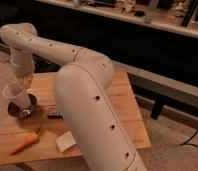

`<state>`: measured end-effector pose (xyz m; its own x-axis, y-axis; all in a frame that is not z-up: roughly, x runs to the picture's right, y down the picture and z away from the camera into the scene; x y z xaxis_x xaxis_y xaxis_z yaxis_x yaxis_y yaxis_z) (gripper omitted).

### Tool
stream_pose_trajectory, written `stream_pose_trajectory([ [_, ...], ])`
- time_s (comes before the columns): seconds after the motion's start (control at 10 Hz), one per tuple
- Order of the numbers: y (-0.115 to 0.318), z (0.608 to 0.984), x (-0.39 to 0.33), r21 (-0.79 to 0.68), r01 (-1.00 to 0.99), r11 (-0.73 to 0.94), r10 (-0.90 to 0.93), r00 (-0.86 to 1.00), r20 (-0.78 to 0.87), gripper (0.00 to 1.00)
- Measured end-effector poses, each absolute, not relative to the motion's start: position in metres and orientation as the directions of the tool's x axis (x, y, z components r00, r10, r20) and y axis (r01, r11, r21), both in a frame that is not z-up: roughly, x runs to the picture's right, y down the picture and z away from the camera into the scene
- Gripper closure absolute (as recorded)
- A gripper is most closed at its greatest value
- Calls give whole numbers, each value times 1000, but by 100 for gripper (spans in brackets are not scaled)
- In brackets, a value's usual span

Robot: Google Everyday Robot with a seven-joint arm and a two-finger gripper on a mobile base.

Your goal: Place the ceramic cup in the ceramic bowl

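The cream-white ceramic cup (15, 95) is tilted, with its rim up and to the left. Its base sits over or inside the dark maroon ceramic bowl (27, 109) at the left of the wooden table (127, 110). My gripper (23, 81) hangs from the white arm directly above the cup and is shut on its upper right side. I cannot tell whether the cup's base touches the bowl. The arm's big forearm (92, 105) covers the middle of the table.
An orange carrot (24, 143) lies near the table's front left edge. A pale sponge-like block (65, 142) lies beside the arm. A flat black block (54, 115) lies right of the bowl. A dark counter runs behind the table.
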<state>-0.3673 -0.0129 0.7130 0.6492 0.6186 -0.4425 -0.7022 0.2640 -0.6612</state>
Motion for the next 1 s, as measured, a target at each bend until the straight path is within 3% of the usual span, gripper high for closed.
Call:
stream_pose_trajectory([
  [1.0,17,783,-378,-695,-676,247,621,661,-422,100],
])
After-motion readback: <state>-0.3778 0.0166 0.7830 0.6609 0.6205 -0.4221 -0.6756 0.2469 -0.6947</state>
